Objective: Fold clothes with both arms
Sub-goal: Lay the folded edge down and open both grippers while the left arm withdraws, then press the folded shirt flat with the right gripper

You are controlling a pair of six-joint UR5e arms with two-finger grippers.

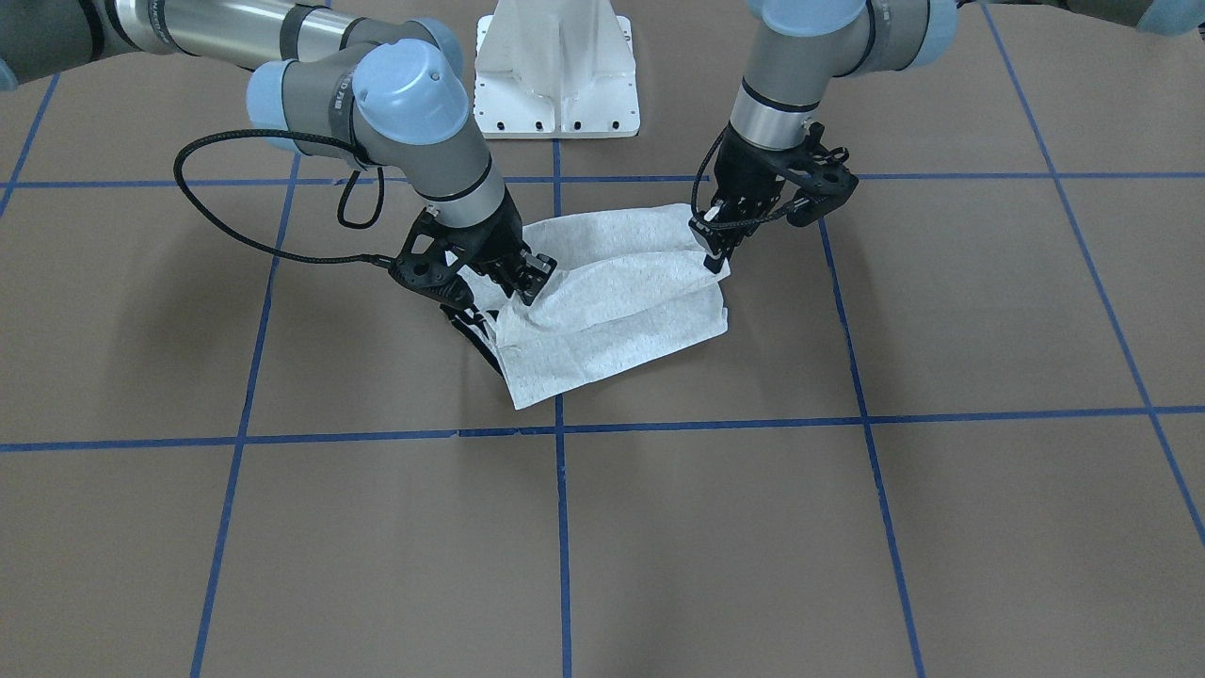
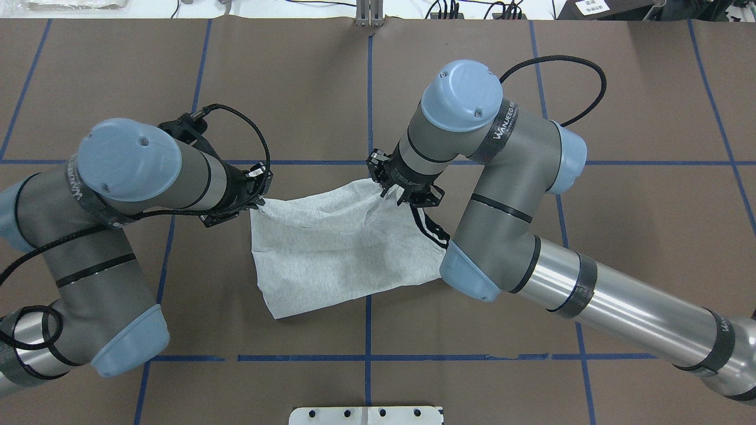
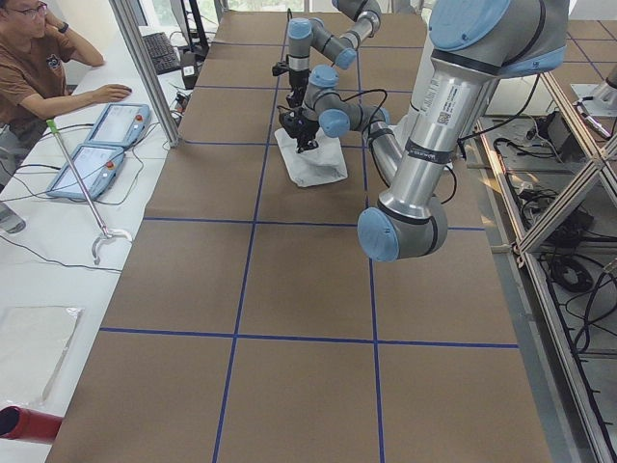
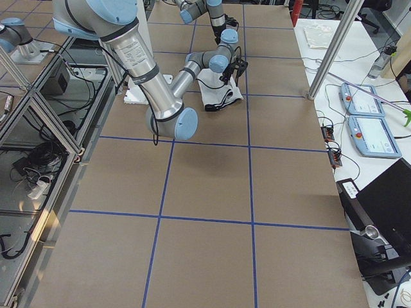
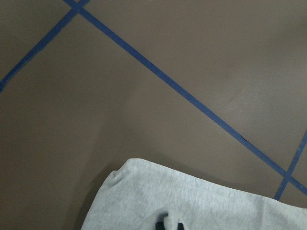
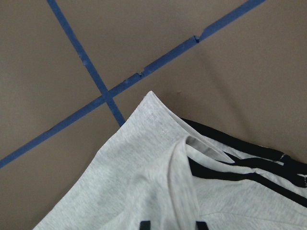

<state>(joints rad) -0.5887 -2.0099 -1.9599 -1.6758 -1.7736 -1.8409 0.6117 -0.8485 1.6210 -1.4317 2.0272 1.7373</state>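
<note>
Partly folded light heather-grey T-shirt [image 1: 612, 320] at middle of brown blue-gridded bench [image 1: 941, 527], nearer robot-side edge, long axis along bench. Black two-finger left pincer [image 1: 718, 254] and right pincer [image 1: 532, 280] pinch ends of raised edge; lower layer spreads toward robot-side edge, fold likely goes there

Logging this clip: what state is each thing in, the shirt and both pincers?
T-shirt: folded over, plain grey side out, one edge raised between the pincers, rest draping down.
Left pincer: shut on a corner of the T-shirt.
Right pincer: at the black-striped end, fingertips apart around fabric; grip cannot be told.
</note>
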